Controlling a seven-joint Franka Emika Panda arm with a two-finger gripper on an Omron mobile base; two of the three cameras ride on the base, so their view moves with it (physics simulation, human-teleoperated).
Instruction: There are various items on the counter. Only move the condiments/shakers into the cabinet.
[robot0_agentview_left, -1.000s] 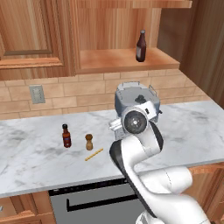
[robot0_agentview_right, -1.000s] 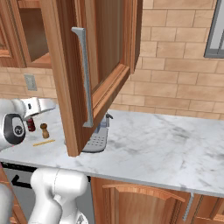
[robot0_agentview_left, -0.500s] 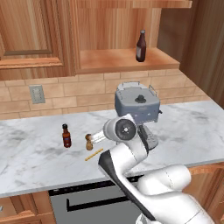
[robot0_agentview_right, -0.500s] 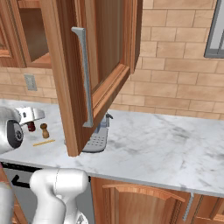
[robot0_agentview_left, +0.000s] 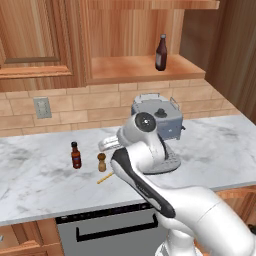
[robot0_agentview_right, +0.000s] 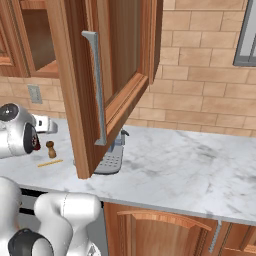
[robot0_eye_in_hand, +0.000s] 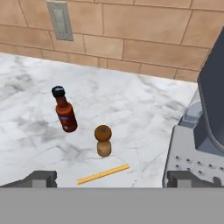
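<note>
The jaws are wide open, holding nothing, above the white marble counter. The short tan wooden shaker stands at 12 o'clock from them, the small red-labelled black-capped bottle at 10 o'clock. The dark brown glass bottle stands in the open wooden cabinet.

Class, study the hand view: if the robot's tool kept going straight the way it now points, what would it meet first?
Probably the short tan wooden pepper shaker, which stands nearly centred ahead of the open tool; the thin yellow stick lies nearer but flat, though depth is hard to judge.

Two rear flanks, one close overhead.
</note>
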